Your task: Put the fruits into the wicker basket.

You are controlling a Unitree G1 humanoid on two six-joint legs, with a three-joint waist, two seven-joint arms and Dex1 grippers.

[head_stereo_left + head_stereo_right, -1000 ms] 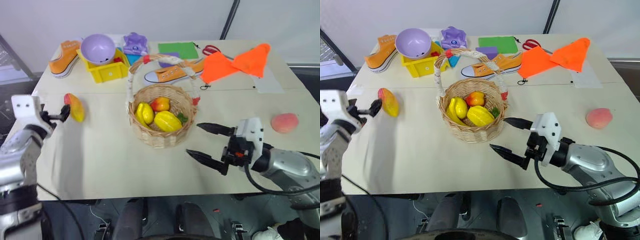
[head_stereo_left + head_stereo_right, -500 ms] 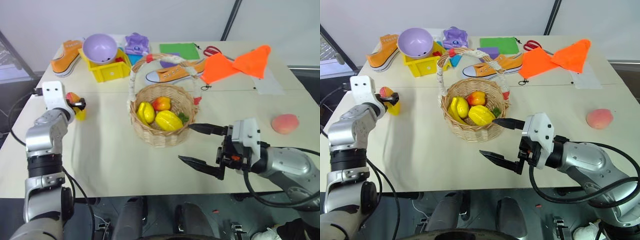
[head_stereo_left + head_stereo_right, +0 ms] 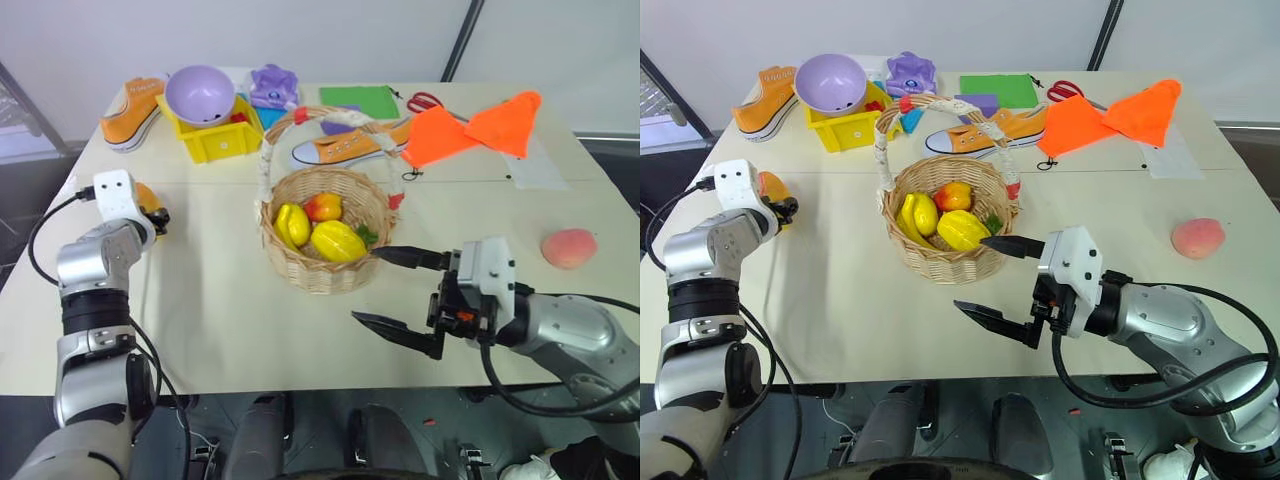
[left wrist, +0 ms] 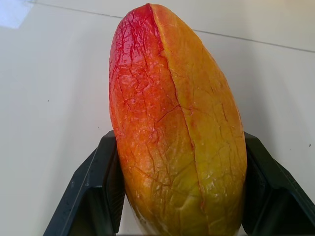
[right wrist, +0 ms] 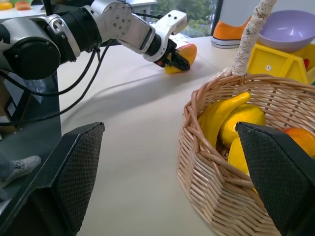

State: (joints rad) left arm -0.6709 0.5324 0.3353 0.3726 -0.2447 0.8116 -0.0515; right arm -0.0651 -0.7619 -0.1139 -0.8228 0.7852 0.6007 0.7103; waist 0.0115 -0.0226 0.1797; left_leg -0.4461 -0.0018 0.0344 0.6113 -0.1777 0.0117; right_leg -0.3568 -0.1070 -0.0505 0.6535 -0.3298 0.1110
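Observation:
The red-to-yellow mango (image 4: pixel 177 123) lies on the table at the left, and my left gripper (image 3: pixel 155 214) is shut on it, one black finger on each side. The wicker basket (image 3: pixel 322 270) stands in the middle, holding three yellow fruits (image 3: pixel 338 241) and a red-yellow one (image 3: pixel 322 207). A pink peach (image 3: pixel 568 247) rests alone at the right. My right gripper (image 3: pixel 372 286) hovers open just in front of the basket to its right, with nothing between its fingers. The right wrist view looks past the basket (image 5: pixel 221 196) to the left gripper (image 5: pixel 177 61) on the mango (image 5: pixel 186 51).
Along the back are a yellow bin (image 3: pixel 215 140) with a lilac bowl (image 3: pixel 199 94), two orange sneakers (image 3: pixel 128 113) (image 3: pixel 345 146), a purple toy (image 3: pixel 271 86), a green sheet (image 3: pixel 358 100), red scissors (image 3: pixel 425 100) and an orange cloth (image 3: pixel 470 128).
My left gripper has reached forward and down around the mango and shut on it. The right gripper has stayed open near the basket.

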